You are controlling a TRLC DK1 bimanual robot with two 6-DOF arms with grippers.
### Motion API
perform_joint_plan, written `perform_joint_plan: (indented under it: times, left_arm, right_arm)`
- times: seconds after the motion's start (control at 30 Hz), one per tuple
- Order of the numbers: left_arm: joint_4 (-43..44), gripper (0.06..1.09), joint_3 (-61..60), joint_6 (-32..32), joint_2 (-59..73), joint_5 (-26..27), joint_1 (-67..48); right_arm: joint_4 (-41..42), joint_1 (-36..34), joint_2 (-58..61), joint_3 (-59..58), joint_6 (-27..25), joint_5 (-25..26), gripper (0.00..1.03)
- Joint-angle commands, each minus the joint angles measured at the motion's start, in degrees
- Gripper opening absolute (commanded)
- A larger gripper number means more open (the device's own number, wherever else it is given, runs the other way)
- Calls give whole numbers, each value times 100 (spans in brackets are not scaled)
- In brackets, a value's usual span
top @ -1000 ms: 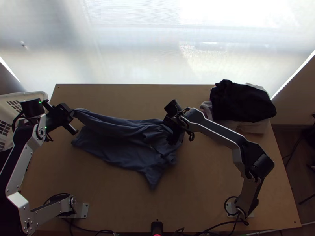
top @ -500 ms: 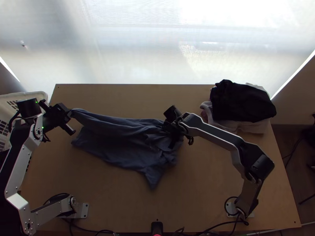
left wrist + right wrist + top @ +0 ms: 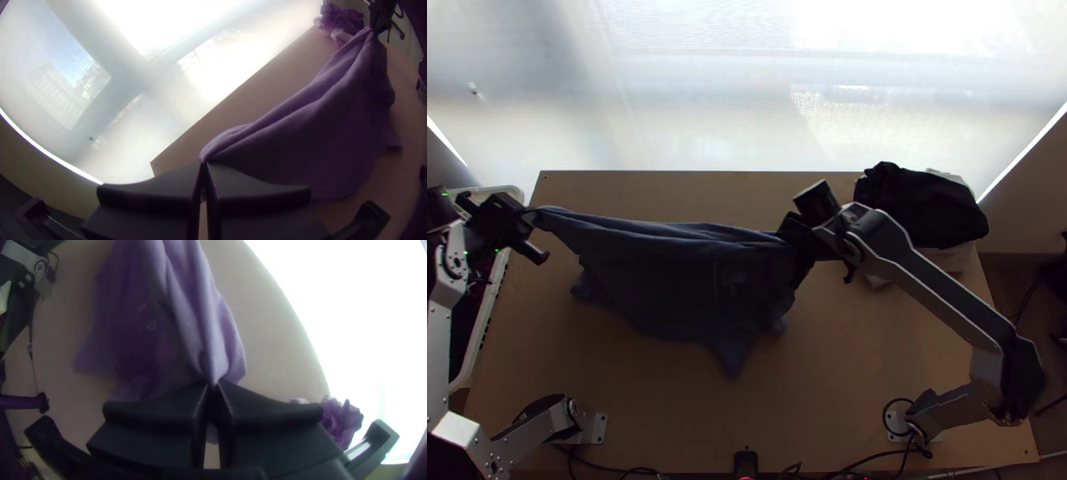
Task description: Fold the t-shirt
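Stretching between the two grippers, the blue shirt (image 3: 675, 272) has its far edge pulled nearly straight over the middle of the table (image 3: 875, 360), with the rest draping loosely towards the near side and one corner pointing down that way. The left gripper (image 3: 529, 214), out by the white basket (image 3: 481, 324), has its fingers pressed together on one end of that edge. Over to the right, the right gripper (image 3: 795, 238) pinches the other end, near a heap of clothes (image 3: 919, 208) at the far corner.
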Motion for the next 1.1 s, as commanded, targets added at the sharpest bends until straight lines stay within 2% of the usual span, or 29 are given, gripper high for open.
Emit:
perform_joint_plan:
  times: [0.0,0.13,0.27,0.4,0.5,0.67,0.93,1.07]
  left_arm:
    - [-1222,10,1255,-158,-273,305,472]
    - [-1863,10,1668,-149,-747,472,604]
    - [-1925,10,1738,-219,-1380,472,612]
    - [-2092,10,2134,-1125,-1521,490,612]
    - [-3278,10,2766,-1529,-1477,841,340]
    - [-3902,10,2828,-1810,-2022,832,-275]
    - [-4096,10,3118,-1705,-2777,639,-513]
    - [-4148,10,3171,-2065,-2997,639,-741]
  right_arm:
    - [-994,-92,-862,233,60,-409,4]
    - [-1609,-92,-1275,584,33,-672,4]
    - [-2013,-101,-1609,1076,33,-804,4]
    - [-2321,-92,-1767,1824,306,-980,4]
    - [-2558,-145,-1899,2043,526,-1419,4]
    - [-2927,-127,-2444,1718,728,-1850,4]
    - [-3094,119,-3455,646,974,-1859,4]
    - [-3085,119,-3604,444,1018,-1920,4]
